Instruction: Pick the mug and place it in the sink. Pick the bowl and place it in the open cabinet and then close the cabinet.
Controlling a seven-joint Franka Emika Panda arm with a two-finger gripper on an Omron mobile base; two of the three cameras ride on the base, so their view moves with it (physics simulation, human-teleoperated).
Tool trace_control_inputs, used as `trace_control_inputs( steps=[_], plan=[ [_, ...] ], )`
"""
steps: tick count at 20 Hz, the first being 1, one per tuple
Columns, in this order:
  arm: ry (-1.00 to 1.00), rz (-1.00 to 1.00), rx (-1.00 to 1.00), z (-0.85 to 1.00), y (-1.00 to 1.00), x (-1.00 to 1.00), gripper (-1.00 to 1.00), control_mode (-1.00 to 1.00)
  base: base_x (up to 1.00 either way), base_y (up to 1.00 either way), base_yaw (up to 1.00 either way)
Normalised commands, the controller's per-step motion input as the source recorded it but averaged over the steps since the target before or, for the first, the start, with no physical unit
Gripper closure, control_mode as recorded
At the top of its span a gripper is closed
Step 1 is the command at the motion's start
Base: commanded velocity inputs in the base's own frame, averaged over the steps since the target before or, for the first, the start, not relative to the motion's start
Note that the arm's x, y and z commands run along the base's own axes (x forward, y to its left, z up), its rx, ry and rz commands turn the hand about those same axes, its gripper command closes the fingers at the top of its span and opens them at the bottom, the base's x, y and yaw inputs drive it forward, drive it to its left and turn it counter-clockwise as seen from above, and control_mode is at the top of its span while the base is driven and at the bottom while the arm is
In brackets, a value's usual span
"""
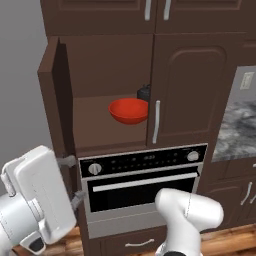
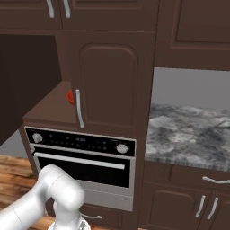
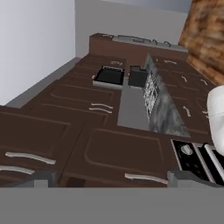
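Observation:
The red bowl (image 1: 129, 110) sits on the shelf inside the cabinet (image 1: 187, 90) above the oven; a red sliver of the bowl (image 2: 69, 97) shows past the closed right door (image 2: 108, 85). The left door (image 1: 52, 100) stands swung open. My gripper (image 1: 71, 180) hangs low at the left, in front of the open door's lower part. It is open with nothing between its fingers. In the hand view the gripper (image 3: 113, 179) looks out over the kitchen cabinets, rolled sideways. The mug and the sink are out of view.
A small dark kettle-like object (image 1: 144, 92) stands behind the bowl. The built-in oven (image 1: 145, 185) lies below the shelf. A mottled stone counter (image 2: 188, 134) runs to the right. More dark cabinets (image 1: 100, 15) sit higher up, over a wood floor (image 2: 13, 175).

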Motion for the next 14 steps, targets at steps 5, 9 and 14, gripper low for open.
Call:
trace_control_inputs(
  steps=[5, 9, 14],
  plan=[
    [0.00, 0.00, -0.01, -0.17, 0.24, 0.25, -1.00, -1.00, 0.00, 0.00, 0.00],
    [0.00, 0.00, 0.00, -0.34, 0.23, 0.32, -1.00, -1.00, 0.00, 0.00, 0.00],
    [0.00, 0.00, 0.00, -0.34, 0.26, 0.34, -1.00, -1.00, 0.00, 0.00, 0.00]
  ],
)
